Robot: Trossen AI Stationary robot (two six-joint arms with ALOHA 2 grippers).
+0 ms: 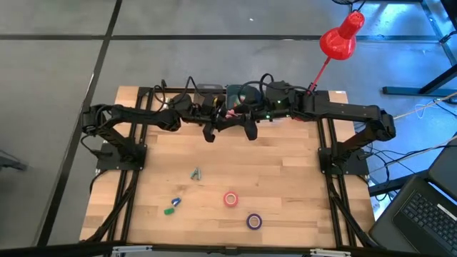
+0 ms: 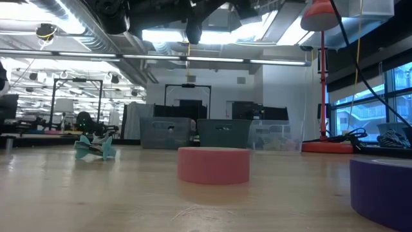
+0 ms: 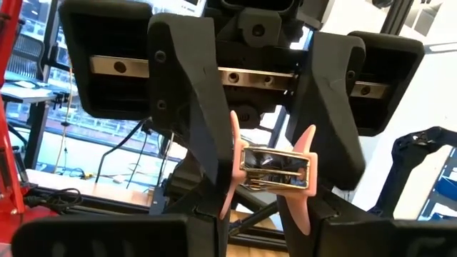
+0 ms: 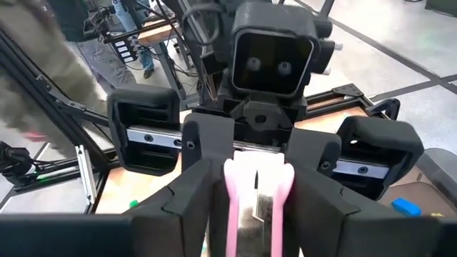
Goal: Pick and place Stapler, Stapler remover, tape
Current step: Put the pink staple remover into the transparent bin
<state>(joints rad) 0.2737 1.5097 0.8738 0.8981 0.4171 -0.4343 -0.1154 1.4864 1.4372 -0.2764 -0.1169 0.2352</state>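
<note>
Holding the pink stapler remover up in the air, my left gripper pinches it between its two dark fingers, and my right gripper is still closing around it. My left gripper is nose to nose with the right one, with the remover right between them.

Down on the wooden table, well away from both grippers, lies the tape: a red roll and a purple roll, near each other but not touching. A small teal thing lies a bit closer to my left gripper, and tiny blue and green pieces sit beyond it.
</note>
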